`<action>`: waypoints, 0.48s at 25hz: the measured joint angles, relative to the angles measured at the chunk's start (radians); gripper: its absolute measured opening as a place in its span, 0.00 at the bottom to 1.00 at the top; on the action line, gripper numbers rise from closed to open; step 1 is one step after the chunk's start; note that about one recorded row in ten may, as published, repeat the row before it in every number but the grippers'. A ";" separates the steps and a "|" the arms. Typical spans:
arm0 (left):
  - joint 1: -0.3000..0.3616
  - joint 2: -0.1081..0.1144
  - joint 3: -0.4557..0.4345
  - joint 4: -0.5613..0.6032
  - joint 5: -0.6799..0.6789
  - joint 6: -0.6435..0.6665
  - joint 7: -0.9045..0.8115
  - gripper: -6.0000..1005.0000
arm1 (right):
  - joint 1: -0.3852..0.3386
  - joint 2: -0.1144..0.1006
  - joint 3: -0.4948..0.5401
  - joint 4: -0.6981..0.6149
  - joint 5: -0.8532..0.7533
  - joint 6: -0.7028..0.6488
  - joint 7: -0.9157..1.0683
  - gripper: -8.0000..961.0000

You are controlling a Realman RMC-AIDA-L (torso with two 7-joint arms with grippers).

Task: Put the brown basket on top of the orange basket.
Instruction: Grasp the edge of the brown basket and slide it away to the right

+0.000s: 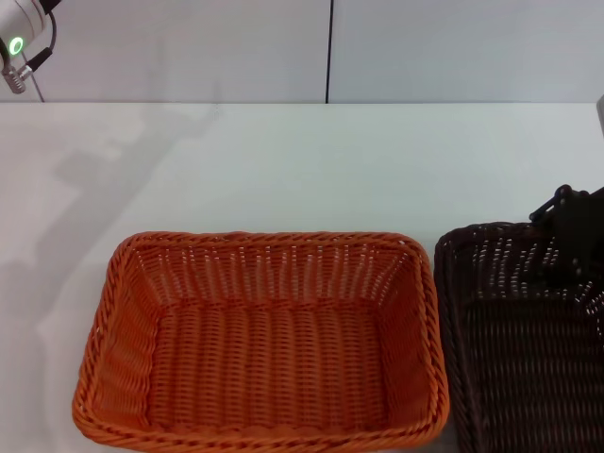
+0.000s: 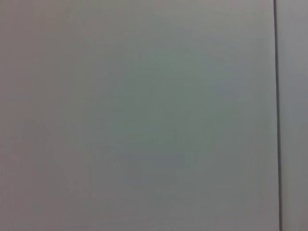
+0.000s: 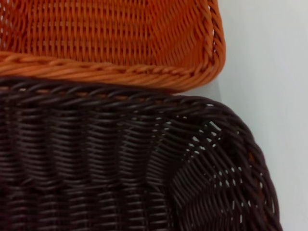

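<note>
Brown basket (image 1: 524, 340) on the white table (image 1: 302, 160) at the right edge of the head view, cut off by the frame on its right and near sides, upright, mouth up. Just beside it on the robot's left, orange basket (image 1: 260, 344), also upright and empty, braided rims close together, a thin strip of table between them. Right gripper (image 1: 573, 236) dark, at the far right corner of the brown basket, over its rim; open or closed, cannot tell, fingertips lost against the dark weave. Left arm (image 1: 24, 38) raised in the far left corner, well apart from both baskets, green ring light showing. Left wrist view: only a plain pale wall (image 2: 144, 115) with one dark vertical seam (image 2: 276, 115); no fingers, no baskets. Right wrist view: close above the brown basket (image 3: 120, 163), looking at its inner wall, rounded corner and braided rim; orange basket (image 3: 115, 43) directly next to it, rims nearly touching; white table (image 3: 269, 72) alongside both. No right fingers seen here.
</note>
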 joint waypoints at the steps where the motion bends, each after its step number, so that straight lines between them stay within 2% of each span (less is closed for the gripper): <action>1: 0.000 0.000 0.000 0.000 0.000 0.000 0.000 0.80 | 0.000 0.000 0.000 0.000 0.000 0.000 0.000 0.41; 9: 0.001 -0.001 -0.010 -0.012 -0.002 -0.001 0.009 0.80 | -0.010 -0.013 0.013 -0.058 0.004 0.034 0.008 0.40; 12: 0.005 -0.004 -0.020 -0.012 -0.004 0.009 0.008 0.80 | -0.027 -0.007 0.055 -0.147 0.003 0.113 0.012 0.33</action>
